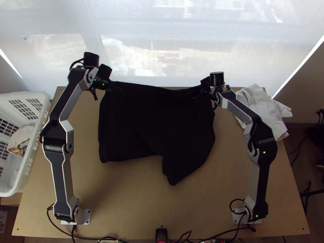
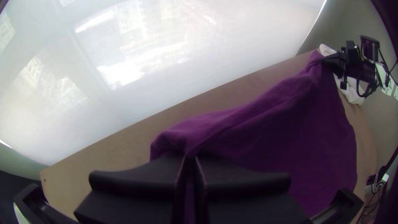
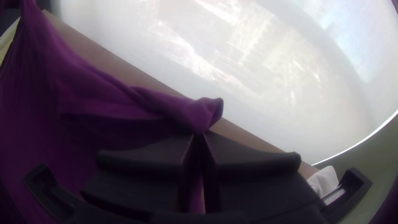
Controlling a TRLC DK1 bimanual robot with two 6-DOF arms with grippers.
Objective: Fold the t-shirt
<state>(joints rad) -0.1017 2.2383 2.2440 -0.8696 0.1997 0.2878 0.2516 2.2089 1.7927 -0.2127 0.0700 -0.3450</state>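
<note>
A bright screen (image 1: 170, 44) rises behind the worktop (image 1: 121, 198); the dark t-shirt (image 1: 154, 125) is over its middle. At the t-shirt's far left, the left gripper (image 1: 115, 86) has its jaws clamped on cloth; the right gripper's (image 1: 200, 95) jaws pinch its far right.

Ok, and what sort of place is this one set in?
Probably a robot workspace or small lab indoors. Two robot arms are mounted on a wooden table, cables run along its near edge, and behind it is what looks like a window with a pale screen.
</note>
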